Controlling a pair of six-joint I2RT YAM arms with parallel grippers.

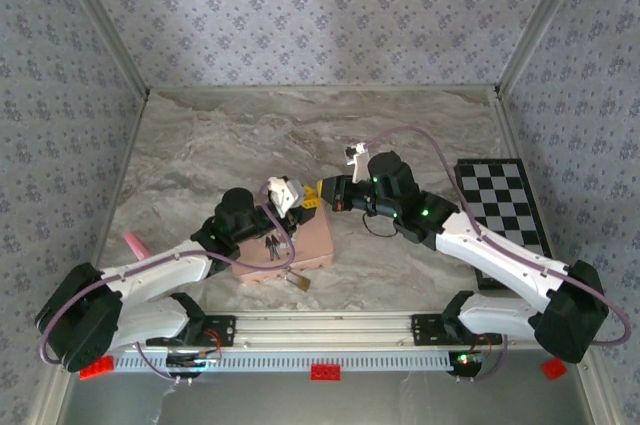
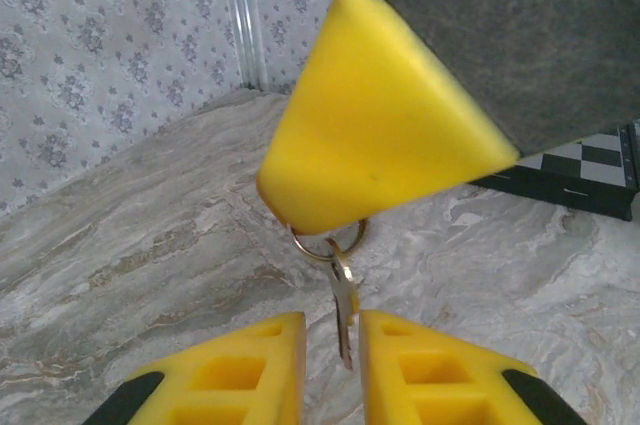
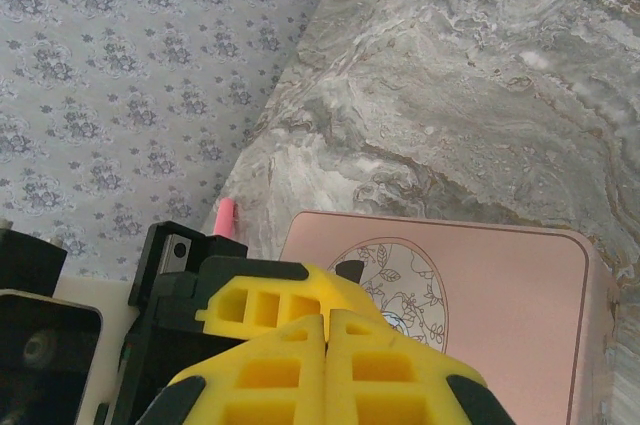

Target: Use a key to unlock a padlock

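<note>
Our right gripper (image 3: pixel 325 323), clenched, dangles the key (image 2: pixel 343 310) by its ring (image 2: pixel 350 242); we should close our released left gripper (image 2: pixel 332 365) squarely on its blade.

Taking the tin (image 1: pixel 300 240) as your dial's centre, you find the padlock (image 1: pixel 297 282) at 6 o'clock, against its near edge, and the board (image 1: pixel 500 215) at 3 o'clock, well apart. At 12 o'clock, above the tin's far edge, the key (image 2: pixel 343 310) hangs pinched under the right gripper (image 3: pixel 325 325), between the fingers of the left gripper (image 2: pixel 331 345).

tin (image 3: pixel 520 285) pink (cartoon print) | table (image 1: pixel 220 145) grey marble | board (image 1: pixel 500 205) black-white checks | padlock (image 1: pixel 297 282) brass-gold
</note>
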